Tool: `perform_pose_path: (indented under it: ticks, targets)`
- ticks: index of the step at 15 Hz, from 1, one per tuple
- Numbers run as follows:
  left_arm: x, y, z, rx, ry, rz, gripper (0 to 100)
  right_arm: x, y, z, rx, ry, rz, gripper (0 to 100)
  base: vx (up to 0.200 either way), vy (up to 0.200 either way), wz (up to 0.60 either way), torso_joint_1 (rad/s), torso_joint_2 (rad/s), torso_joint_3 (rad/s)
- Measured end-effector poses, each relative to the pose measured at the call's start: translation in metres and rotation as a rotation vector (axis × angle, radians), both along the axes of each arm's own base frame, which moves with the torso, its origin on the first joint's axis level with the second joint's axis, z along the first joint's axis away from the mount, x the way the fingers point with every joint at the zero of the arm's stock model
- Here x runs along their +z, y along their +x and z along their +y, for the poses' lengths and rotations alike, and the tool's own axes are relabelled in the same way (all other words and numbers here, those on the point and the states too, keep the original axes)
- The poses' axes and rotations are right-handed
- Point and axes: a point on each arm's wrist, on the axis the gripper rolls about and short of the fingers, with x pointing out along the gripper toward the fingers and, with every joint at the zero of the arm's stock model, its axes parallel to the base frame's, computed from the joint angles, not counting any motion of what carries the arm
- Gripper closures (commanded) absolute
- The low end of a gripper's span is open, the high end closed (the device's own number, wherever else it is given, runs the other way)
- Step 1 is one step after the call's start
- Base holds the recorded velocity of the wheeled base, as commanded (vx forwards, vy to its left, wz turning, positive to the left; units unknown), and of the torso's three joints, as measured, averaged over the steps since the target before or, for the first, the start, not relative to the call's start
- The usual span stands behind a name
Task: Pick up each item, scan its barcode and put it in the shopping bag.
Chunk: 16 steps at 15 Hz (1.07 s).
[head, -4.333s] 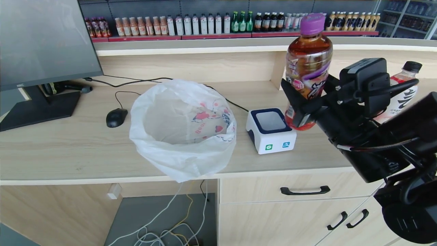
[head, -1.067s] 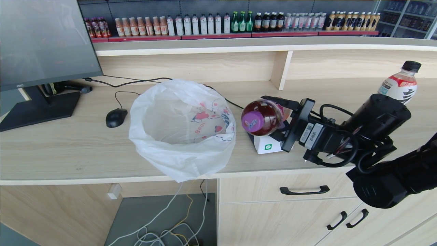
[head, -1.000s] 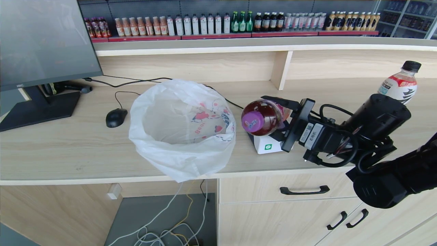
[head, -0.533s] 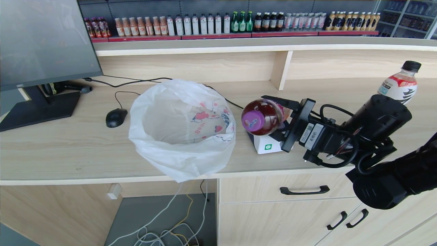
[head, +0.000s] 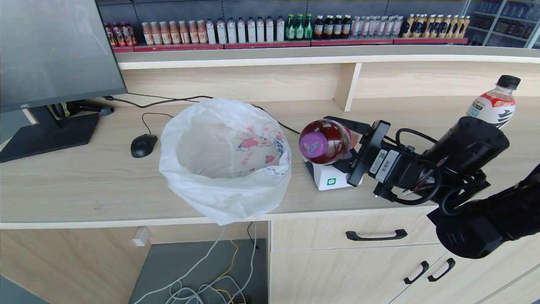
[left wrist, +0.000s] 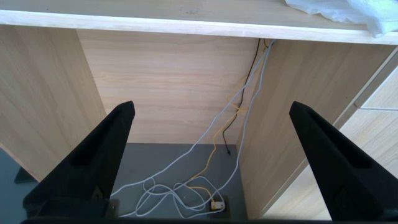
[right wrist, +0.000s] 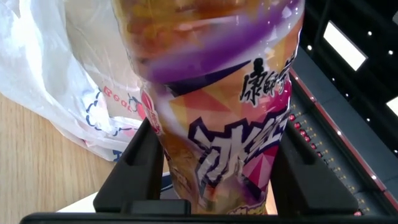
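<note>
Head view shows right gripper grasping a sideways purple-capped amber bottle; left gripper released.

counter: light wood | drawers: 3 black handles | back shelf: bottle rows | floor: grey

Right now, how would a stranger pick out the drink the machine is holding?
On the wooden counter stands an open white shopping bag, with a small white scanner box just right of it. Held sideways over that box, in the black jaws of the right gripper, is the tea bottle; its purple cap sets it apart from the upright black-capped bottle farther right.
</note>
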Motion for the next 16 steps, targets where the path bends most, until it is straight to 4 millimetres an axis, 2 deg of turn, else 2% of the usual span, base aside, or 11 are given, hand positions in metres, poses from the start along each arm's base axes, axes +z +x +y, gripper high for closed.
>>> perform_pose_path:
  ticks: [8,12,16]
  targets:
    - [0.0,0.0,0.0,0.0,0.0,0.0,0,0.012,-0.01,0.004,-0.07,0.119,0.071,100,0.0,0.0,0.0,0.0,0.0,0.0]
    - [0.0,0.0,0.0,0.0,0.0,0.0,0,0.033,-0.024,0.013,-0.091,0.267,0.126,100,0.0,0.0,0.0,0.0,0.0,0.0]
    - [0.0,0.0,0.0,0.0,0.0,0.0,0,0.051,-0.031,0.011,-0.134,0.49,0.187,100,0.0,0.0,0.0,0.0,0.0,0.0]
